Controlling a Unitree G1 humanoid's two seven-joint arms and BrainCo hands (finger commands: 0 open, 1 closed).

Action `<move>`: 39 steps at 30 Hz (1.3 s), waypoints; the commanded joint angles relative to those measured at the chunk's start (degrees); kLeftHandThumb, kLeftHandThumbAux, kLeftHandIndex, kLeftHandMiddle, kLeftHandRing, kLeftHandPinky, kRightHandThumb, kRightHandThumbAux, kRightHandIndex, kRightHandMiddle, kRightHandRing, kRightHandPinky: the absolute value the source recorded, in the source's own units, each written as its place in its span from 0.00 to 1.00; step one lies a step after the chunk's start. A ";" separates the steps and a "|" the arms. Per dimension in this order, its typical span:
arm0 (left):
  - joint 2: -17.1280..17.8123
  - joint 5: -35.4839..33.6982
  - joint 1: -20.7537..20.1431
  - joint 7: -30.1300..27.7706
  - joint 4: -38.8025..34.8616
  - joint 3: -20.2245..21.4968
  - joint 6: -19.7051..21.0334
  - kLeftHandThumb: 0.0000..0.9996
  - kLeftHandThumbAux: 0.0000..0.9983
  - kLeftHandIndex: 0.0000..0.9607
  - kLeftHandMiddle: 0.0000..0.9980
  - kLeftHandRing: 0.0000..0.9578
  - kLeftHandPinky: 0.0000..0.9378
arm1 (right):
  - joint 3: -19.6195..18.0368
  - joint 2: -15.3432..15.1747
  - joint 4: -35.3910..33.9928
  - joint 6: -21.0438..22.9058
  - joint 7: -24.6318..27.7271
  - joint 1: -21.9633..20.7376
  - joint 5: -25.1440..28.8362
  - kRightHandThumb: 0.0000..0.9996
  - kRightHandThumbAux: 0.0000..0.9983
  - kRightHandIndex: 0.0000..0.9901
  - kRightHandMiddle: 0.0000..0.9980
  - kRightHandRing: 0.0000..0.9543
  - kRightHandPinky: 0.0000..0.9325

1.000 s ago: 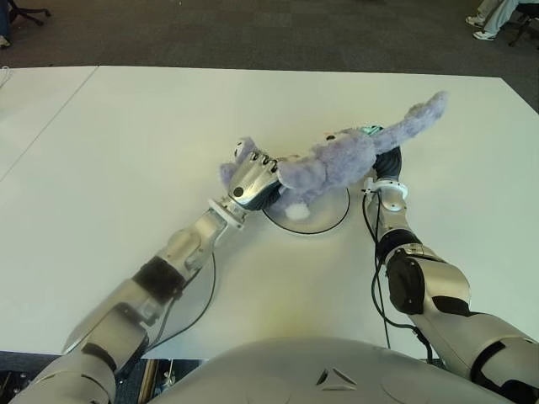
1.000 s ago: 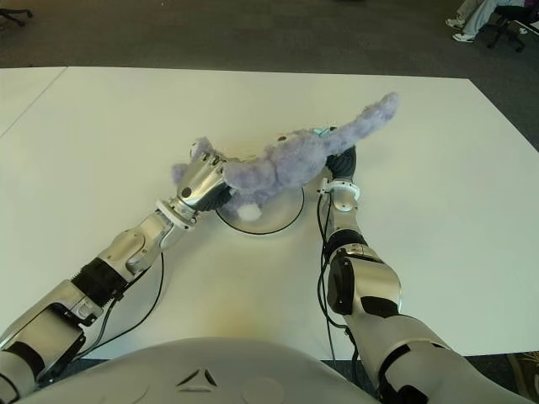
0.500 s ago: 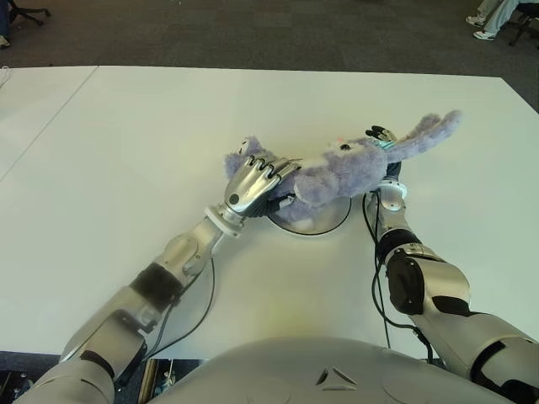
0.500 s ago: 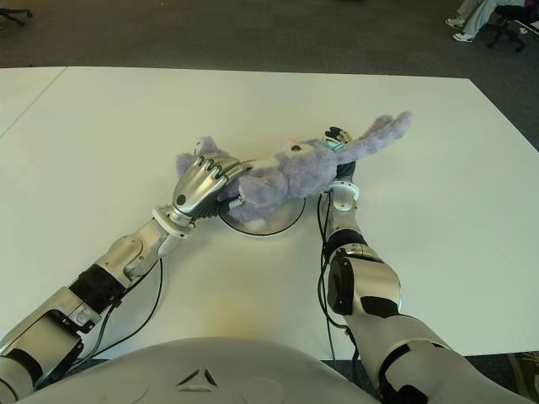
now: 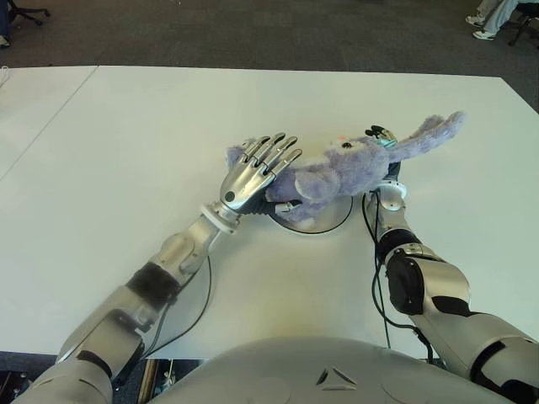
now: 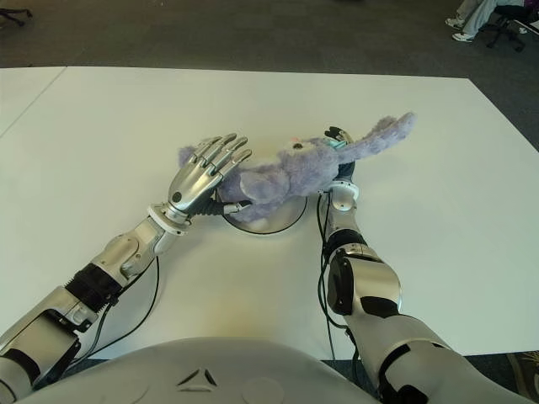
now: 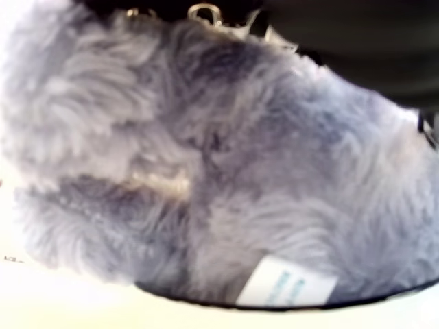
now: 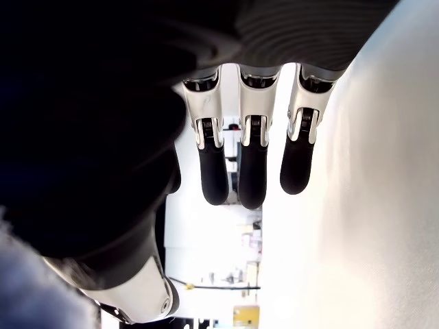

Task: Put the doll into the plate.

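The doll [image 5: 337, 172], a grey-purple plush animal, lies on its side across the white round plate [image 5: 328, 229]. Its long ears stick out past the plate's right edge. My left hand [image 5: 268, 151] is open with its fingers spread flat over the doll's left end, gripping nothing. The left wrist view is filled with the doll's fur [image 7: 240, 171] and a white label [image 7: 285, 284]. My right hand [image 5: 381, 139] shows at the plate's right side, under the ears. Its fingers [image 8: 252, 171] are straight and hold nothing.
The white table [image 5: 126, 151] spreads wide on all sides, with a second table [image 5: 34, 109] adjoining on the left. Dark carpet lies beyond the far edge. A person's feet and a chair [image 5: 497, 17] show at the far right corner. Black cables hang near both forearms.
The doll, gripped by my left hand a second ago, still lies over the plate. My left hand has uncurled and let go of it, with its fingers now spread.
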 commanded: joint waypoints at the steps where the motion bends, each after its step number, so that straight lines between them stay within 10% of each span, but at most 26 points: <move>1: -0.31 -0.05 -0.23 -4.11 2.49 0.94 1.37 0.14 0.11 0.00 0.00 0.00 0.00 | -0.25 5.55 8.16 7.53 0.69 13.11 0.61 0.32 0.88 0.24 0.27 0.29 0.31; 19: -0.97 -1.57 -4.64 -3.53 10.74 3.02 1.28 0.10 0.13 0.00 0.00 0.00 0.00 | 0.13 5.72 8.19 7.86 0.22 13.06 0.32 0.29 0.88 0.22 0.26 0.28 0.29; 39: 4.89 -11.23 -11.03 -0.22 12.41 16.07 -4.80 0.00 0.19 0.00 0.00 0.00 0.00 | 0.58 5.69 8.20 7.88 0.30 13.18 0.11 0.29 0.89 0.23 0.26 0.27 0.29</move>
